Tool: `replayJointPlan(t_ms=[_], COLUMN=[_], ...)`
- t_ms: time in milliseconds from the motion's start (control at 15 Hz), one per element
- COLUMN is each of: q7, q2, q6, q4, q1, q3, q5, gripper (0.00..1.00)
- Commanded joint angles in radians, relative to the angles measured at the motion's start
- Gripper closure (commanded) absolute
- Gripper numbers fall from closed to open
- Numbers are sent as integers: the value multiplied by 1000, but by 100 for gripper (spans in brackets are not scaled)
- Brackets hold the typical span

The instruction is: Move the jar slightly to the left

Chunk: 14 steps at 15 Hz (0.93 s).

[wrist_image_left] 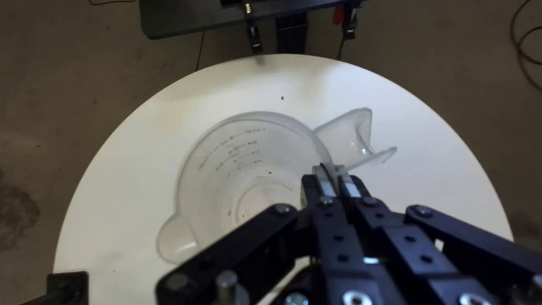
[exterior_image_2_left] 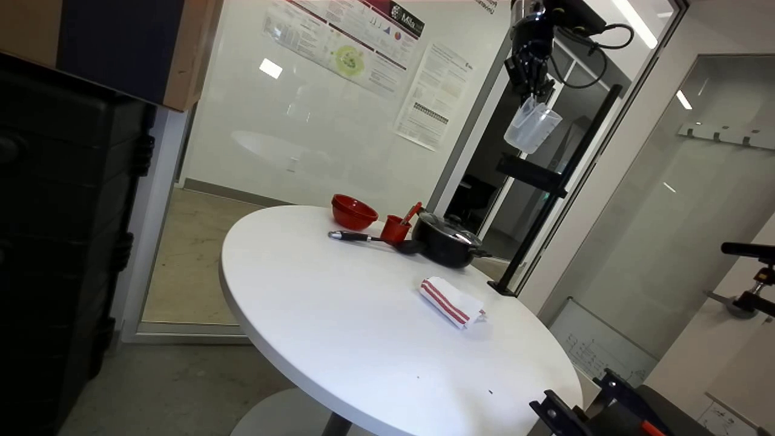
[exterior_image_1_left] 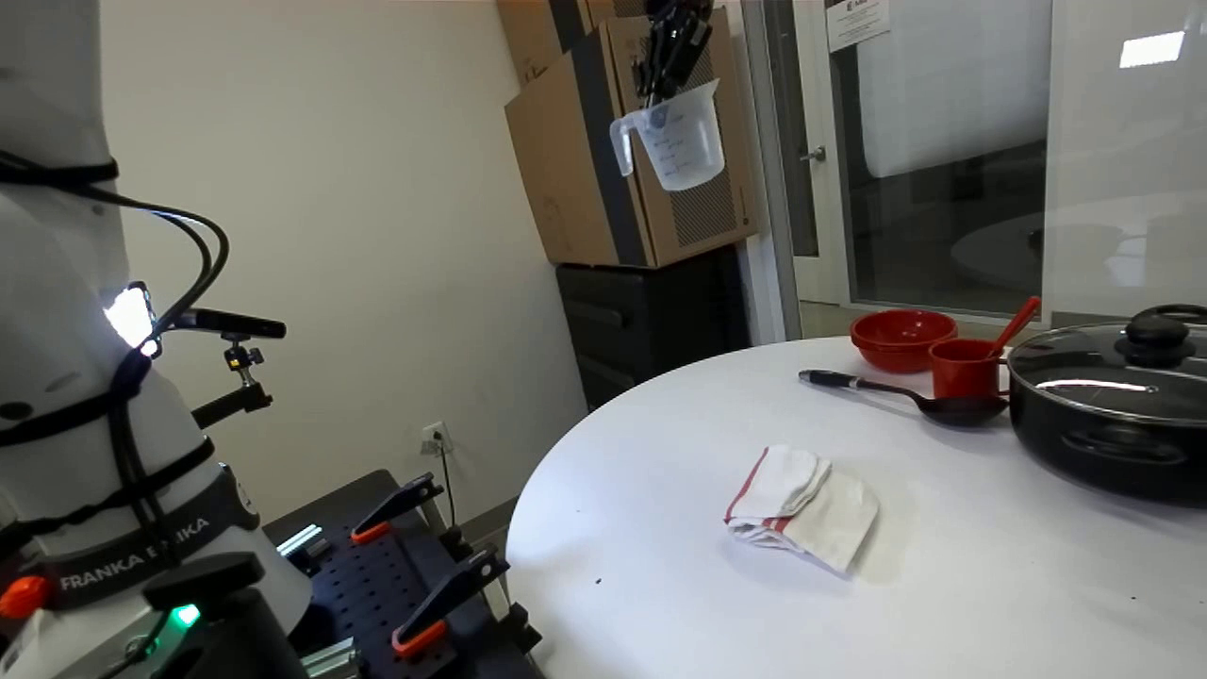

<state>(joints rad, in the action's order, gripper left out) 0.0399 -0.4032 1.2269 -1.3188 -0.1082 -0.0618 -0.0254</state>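
The jar is a clear plastic measuring jug with a handle, a spout and printed scale marks. It hangs in the air, tilted, high above the table in both exterior views [exterior_image_1_left: 681, 141] [exterior_image_2_left: 530, 128]. In the wrist view, I look down into the jug [wrist_image_left: 254, 152]; its handle points to the upper right and its spout to the lower left. My gripper [wrist_image_left: 336, 178] is shut on the jug's rim near the handle, one finger inside the wall and one outside. The gripper also shows above the jug in both exterior views [exterior_image_1_left: 651, 94] [exterior_image_2_left: 531, 94].
A round white table [exterior_image_1_left: 641, 528] holds a folded cloth [exterior_image_1_left: 801, 509], red bowls [exterior_image_1_left: 902, 339], a red cup [exterior_image_1_left: 964, 370] with a red utensil, a black ladle [exterior_image_1_left: 952, 407] and a lidded black pot [exterior_image_1_left: 1113, 434]. Cardboard boxes [exterior_image_1_left: 575, 160] and a black post [exterior_image_2_left: 545, 212] stand near the jug.
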Motion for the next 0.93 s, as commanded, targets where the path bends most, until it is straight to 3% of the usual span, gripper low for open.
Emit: replayJointPlan(t_ms=[0,67,333,400,867], q7=[4,-2,-2,13,215], q2=[-157,-65,-136,-106,-90], q6=[-167,-73,-124,-83,145], q4=[236,90,182,118,-53], q1=[-58,-28,-55,-51,-81], q3=[-3,-8,-8,-5,-10], q5=[165,91,143,133,449], gripper=[99,95,99,99,99])
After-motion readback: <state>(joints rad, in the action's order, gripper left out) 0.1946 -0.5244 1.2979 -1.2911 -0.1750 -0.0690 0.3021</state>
